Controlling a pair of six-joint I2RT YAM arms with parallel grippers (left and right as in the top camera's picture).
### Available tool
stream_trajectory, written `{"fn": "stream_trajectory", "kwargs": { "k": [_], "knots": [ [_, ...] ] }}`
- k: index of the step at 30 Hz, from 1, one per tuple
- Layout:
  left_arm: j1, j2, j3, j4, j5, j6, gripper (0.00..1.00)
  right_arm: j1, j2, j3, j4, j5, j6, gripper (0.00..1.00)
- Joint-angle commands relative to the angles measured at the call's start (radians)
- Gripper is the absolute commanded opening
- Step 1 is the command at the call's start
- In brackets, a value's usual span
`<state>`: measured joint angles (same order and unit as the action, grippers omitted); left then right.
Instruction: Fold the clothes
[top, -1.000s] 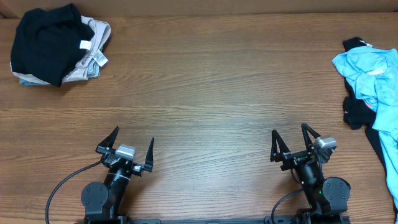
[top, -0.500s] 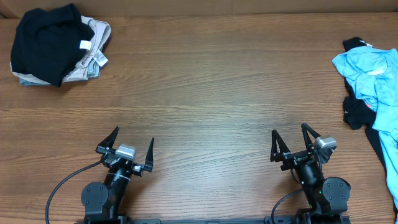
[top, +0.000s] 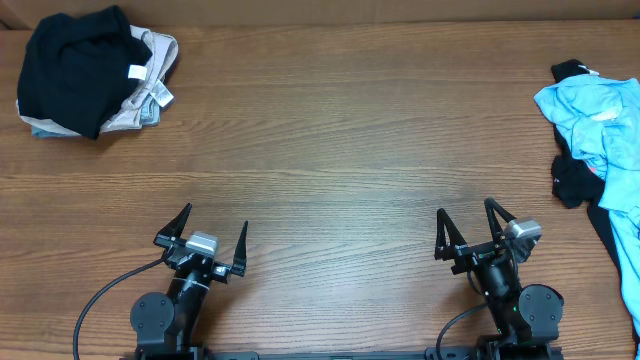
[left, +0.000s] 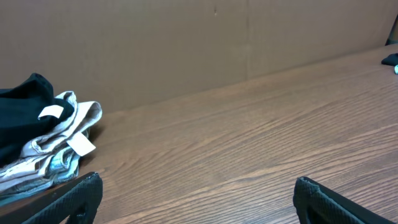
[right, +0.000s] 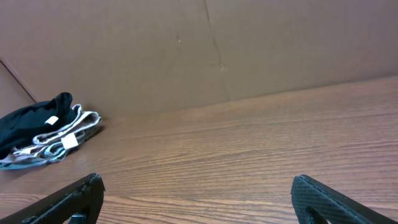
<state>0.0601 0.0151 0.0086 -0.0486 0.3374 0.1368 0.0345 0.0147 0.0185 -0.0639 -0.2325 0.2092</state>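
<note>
A crumpled light blue T-shirt (top: 600, 125) lies at the table's right edge, mixed with black garments (top: 572, 180). A folded stack with a black garment (top: 70, 65) on beige and grey ones (top: 150, 85) sits at the far left corner; it also shows in the left wrist view (left: 37, 140) and in the right wrist view (right: 43, 130). My left gripper (top: 210, 232) is open and empty near the front edge, left of centre. My right gripper (top: 468, 226) is open and empty near the front edge, right of centre. Only the left one is far from the clothes.
A brown cardboard wall (left: 186, 43) stands behind the wooden table (top: 330, 150). More light blue cloth (top: 630, 250) hangs at the right edge near the right arm.
</note>
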Motion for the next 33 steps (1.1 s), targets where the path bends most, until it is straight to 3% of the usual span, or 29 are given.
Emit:
{"fn": "stream_trajectory", "kwargs": {
  "k": [1,12,20,27,33],
  "knots": [
    [-0.002,-0.010,-0.004,0.001,-0.005,-0.006,1.00,0.005,-0.011,-0.011,0.006,-0.007,0.001,1.00],
    [-0.002,-0.010,-0.004,0.001,0.003,-0.007,1.00,0.005,-0.011,-0.011,0.006,0.092,0.001,1.00],
    [-0.002,-0.009,0.016,0.061,0.082,-0.033,1.00,0.005,-0.008,-0.005,0.017,0.042,0.001,1.00],
    [-0.002,0.050,0.239,-0.094,0.051,-0.048,1.00,0.003,0.011,0.132,-0.002,0.042,0.000,1.00],
    [-0.002,0.255,0.518,-0.244,0.055,-0.048,1.00,0.003,0.169,0.412,-0.124,0.129,-0.058,1.00]
  ]
}}
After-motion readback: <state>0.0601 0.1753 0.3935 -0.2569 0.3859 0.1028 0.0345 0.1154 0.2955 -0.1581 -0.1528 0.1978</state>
